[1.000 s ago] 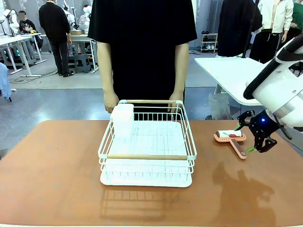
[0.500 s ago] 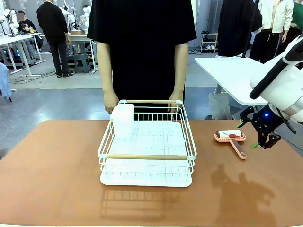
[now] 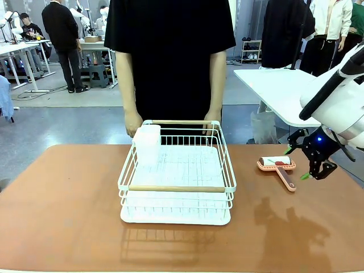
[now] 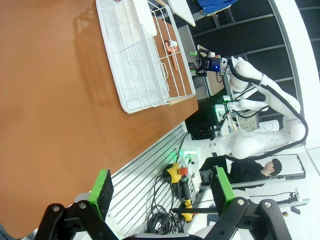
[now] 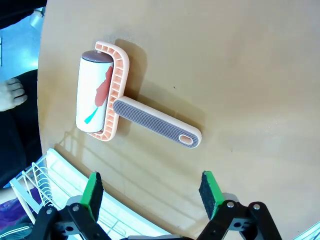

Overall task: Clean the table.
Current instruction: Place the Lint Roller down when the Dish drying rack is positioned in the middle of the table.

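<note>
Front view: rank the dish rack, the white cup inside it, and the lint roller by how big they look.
1. The white wire dish rack, by far the largest.
2 and 3. The white cup in its far left corner and the lint roller lying right of the rack look about alike; I won't rank them.

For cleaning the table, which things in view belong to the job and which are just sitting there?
Belongs to the job:
- the table
- lint roller, lying flat on it
- right gripper, open beside the roller

Just there:
- white wire rack mid-table
- person's hands at its far rim
- left gripper, open
</note>
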`<state>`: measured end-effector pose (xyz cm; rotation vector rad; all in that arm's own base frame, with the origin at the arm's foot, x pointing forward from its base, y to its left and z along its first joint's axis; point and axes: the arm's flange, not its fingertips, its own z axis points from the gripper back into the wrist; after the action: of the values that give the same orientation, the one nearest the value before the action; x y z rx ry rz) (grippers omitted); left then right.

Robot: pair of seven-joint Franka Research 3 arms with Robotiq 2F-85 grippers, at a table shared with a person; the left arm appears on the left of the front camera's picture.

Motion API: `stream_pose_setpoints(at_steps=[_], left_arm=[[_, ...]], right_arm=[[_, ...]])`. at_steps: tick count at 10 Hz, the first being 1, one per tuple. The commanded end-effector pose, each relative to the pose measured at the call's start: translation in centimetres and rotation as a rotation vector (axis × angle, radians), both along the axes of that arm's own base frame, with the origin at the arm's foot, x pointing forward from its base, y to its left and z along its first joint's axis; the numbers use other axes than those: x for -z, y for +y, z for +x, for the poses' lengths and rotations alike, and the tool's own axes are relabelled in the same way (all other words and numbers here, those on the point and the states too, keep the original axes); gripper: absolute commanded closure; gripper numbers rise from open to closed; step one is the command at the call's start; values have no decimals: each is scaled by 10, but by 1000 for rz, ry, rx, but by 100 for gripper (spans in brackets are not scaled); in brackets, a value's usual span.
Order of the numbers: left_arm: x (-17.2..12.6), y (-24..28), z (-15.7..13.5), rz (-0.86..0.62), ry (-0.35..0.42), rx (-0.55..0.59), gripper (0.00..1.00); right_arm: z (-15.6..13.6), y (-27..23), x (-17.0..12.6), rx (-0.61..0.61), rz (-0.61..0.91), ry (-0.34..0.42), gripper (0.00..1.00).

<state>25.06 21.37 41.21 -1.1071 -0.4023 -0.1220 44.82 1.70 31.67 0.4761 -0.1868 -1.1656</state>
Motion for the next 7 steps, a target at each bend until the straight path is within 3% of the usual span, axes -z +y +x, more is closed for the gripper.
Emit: stream_pose_setpoints(at_steps=[1, 7], left_arm=[[0, 1, -3, -14, -33, 8, 0], [0, 1, -3, -14, -33, 8, 0]], right_arm=[[-1, 2, 3, 2, 2, -19, 0], [-1, 2, 3, 2, 2, -19, 0]])
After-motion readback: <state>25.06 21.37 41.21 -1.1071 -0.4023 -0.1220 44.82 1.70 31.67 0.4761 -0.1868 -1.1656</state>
